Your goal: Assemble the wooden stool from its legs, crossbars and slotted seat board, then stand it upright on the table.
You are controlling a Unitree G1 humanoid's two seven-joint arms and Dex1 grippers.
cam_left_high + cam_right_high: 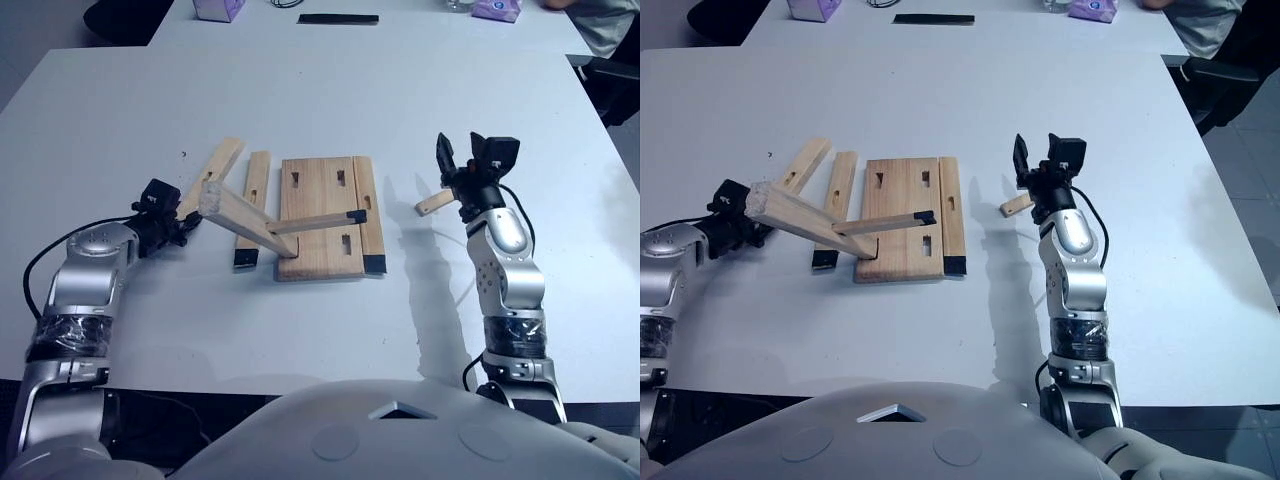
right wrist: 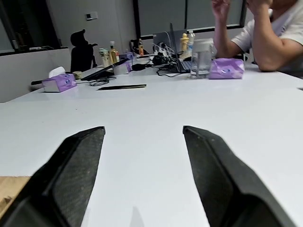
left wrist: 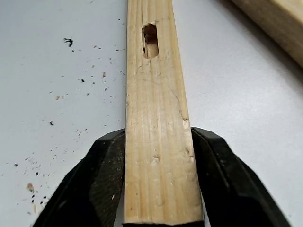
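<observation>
**A:** Surface?

**B:** White table (image 1: 120, 120). A second table behind it has two purple tissue boxes (image 1: 218, 8) (image 1: 497, 9), a black flat strip (image 1: 338, 18) and a clear jug (image 2: 203, 52). I cannot tell what the jug holds.

**A:** The stool parts?

**B:** The slotted seat board (image 1: 322, 200) lies flat at mid-table and shows four slots. A leg (image 1: 240, 213) slants up from the near left slot toward the robot's left. I cannot tell whether its foot is seated in the slot or only resting there. A thin bar (image 1: 320, 220) with a black tip juts from the leg's lower part and reaches across above the board.

**A:** Who holds the leg?

**B:** Neither gripper does. The left one's jaws are pinched on the near end of an angled slat, one finger on each side of the wood. A slot in the slat shows just past the fingers.

**A:** Loose pieces?

**B:** One slat lies flat left of the board, alongside (image 1: 256, 185) it, with a black near end. The leg crosses over it. An edge strip (image 1: 372, 215) lies against the board's right side. A small wooden piece (image 1: 434, 204) lies on the table beside the right arm.

**A:** The right side?

**B:** The right gripper (image 1: 460, 157) is raised above the table with its jaws spread and nothing between them. Dark specks (image 3: 68, 41) dot the table near the left fingers.
</observation>
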